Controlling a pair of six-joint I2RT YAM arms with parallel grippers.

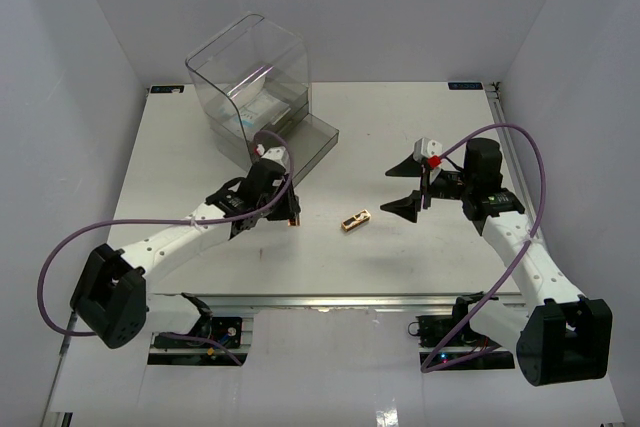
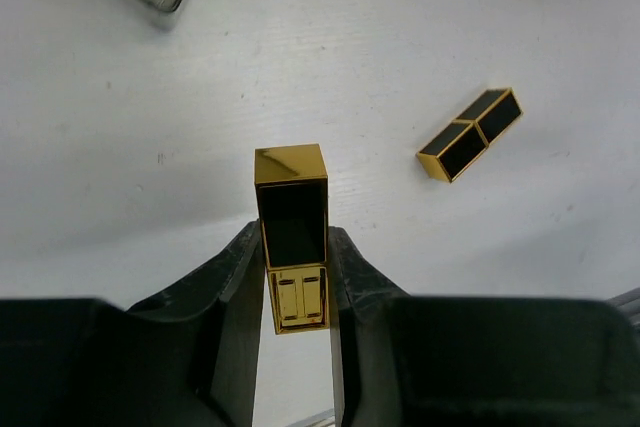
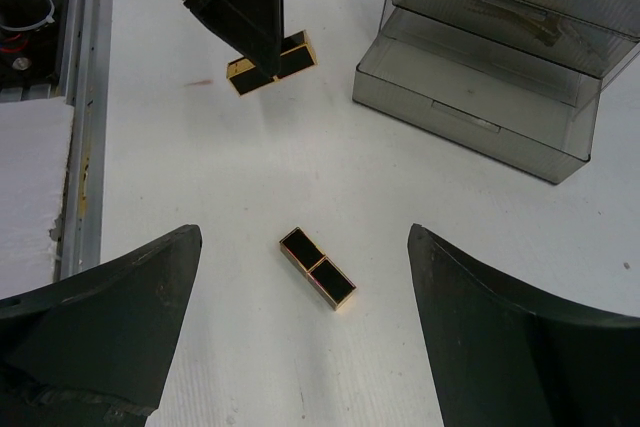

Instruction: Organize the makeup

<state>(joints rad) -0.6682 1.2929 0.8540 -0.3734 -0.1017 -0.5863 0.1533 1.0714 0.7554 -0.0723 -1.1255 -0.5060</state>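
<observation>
Left wrist view: a gold-black case (image 2: pixel 291 209) is being pinched between the narrowed fingers of the left gripper (image 2: pixel 295 257), low over the table (image 2: pixel 120 147). A second case (image 2: pixel 470 134) is lying apart, between the arms, and the right gripper (image 1: pixel 408 187) is being held spread wide and empty near it. The held case is probably best being carried level toward the open drawer (image 1: pixel 318 139) of the clear box (image 1: pixel 250 67), grip kept square. The matte white table is being enclosed by plain white walls (image 1: pixel 60 47).

Top view high, looking down whole table (image 1: pixel 400 147); wrist views close, low, both sharing loose gold-black case (image 3: pixel 318 268).
</observation>
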